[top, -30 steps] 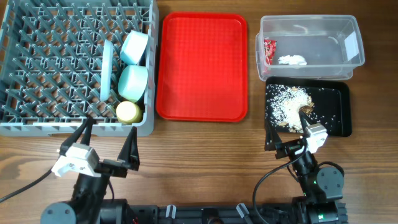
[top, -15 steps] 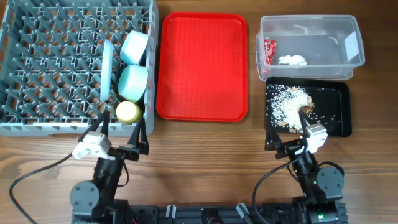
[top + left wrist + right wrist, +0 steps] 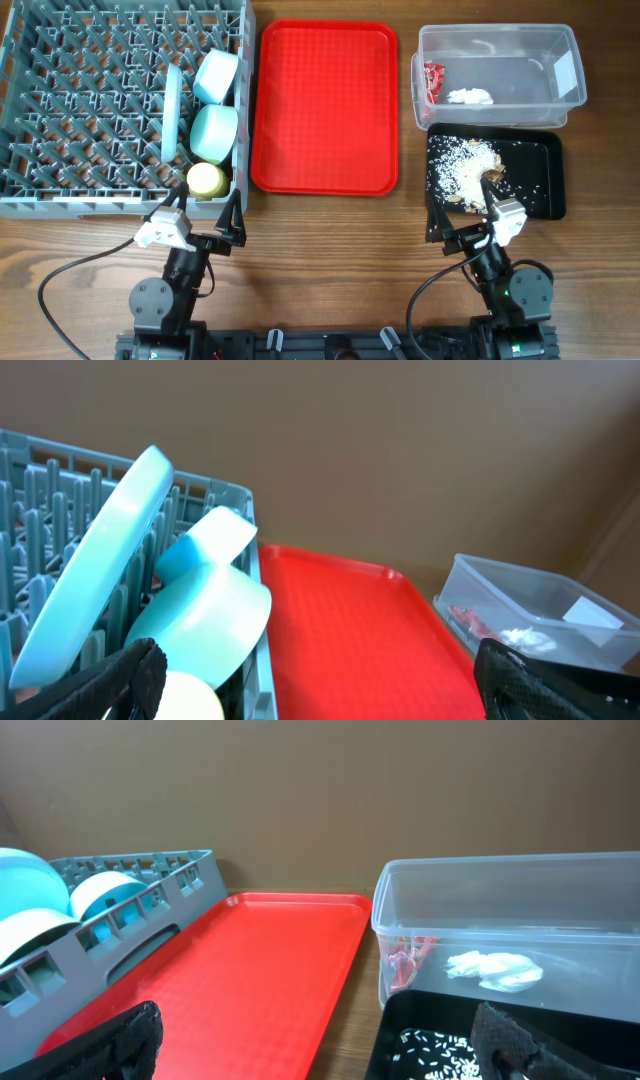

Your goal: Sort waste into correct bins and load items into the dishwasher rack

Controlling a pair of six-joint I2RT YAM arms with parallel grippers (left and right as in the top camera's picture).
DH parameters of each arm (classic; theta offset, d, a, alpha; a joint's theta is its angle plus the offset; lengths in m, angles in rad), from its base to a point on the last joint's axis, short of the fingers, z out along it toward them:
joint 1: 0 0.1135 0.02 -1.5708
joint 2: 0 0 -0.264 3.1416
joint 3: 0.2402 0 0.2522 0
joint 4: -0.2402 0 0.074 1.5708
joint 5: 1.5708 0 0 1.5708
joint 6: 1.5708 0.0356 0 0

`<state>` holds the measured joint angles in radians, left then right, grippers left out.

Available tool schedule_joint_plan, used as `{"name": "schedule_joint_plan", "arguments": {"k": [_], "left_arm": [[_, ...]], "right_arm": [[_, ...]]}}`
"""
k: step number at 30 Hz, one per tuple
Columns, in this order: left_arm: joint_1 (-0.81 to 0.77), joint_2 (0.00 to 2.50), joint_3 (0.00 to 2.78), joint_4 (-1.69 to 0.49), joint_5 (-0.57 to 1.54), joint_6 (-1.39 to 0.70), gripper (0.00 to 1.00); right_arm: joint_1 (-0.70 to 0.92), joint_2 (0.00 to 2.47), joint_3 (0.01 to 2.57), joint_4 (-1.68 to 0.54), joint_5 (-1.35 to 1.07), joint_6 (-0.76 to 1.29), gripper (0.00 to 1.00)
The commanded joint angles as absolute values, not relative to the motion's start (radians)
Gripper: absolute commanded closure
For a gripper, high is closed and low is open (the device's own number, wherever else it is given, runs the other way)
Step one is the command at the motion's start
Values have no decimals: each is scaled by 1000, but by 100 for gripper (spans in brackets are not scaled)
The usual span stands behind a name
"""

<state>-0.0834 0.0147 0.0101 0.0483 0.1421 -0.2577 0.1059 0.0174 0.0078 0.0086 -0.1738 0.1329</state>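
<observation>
- I am holding my left end effector (image 3: 207, 205) wide open and empty, its black fingers sitting at the front wall of the grey peg-floored dishwasher rack (image 3: 70, 207), just before the small yellow cup (image 3: 207, 180).
- I am spreading my right end effector (image 3: 460, 200) equally wide, gripping nothing, over the near end of the shallow black tray (image 3: 545, 175) and its white grains (image 3: 465, 160).
- The pale blue plate (image 3: 171, 110) is standing on edge beside the pale blue bowl (image 3: 216, 77) and mint bowl (image 3: 214, 133).
- The clear tub (image 3: 497, 33) is holding the red wrapper (image 3: 432, 80) and crumpled tissue (image 3: 469, 96).
- A smooth red tray (image 3: 325, 105) is lying between, on the wood-grain worktop (image 3: 330, 250).
</observation>
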Motion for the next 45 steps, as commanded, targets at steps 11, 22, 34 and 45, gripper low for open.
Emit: {"name": "schedule_joint_plan", "arguments": {"k": [11, 22, 34, 45], "left_arm": [[-89, 9, 6, -65, 129, -270, 0], [-89, 9, 6, -65, 129, -270, 0], [-89, 9, 6, -65, 129, -270, 0], [-89, 9, 6, -65, 129, -270, 0]], "right_arm": [[104, 7, 5, 12, -153, 124, 0], [104, 7, 5, 12, -153, 124, 0], [104, 7, 5, 12, -153, 123, 0], [104, 7, 5, 12, -153, 123, 0]]}}
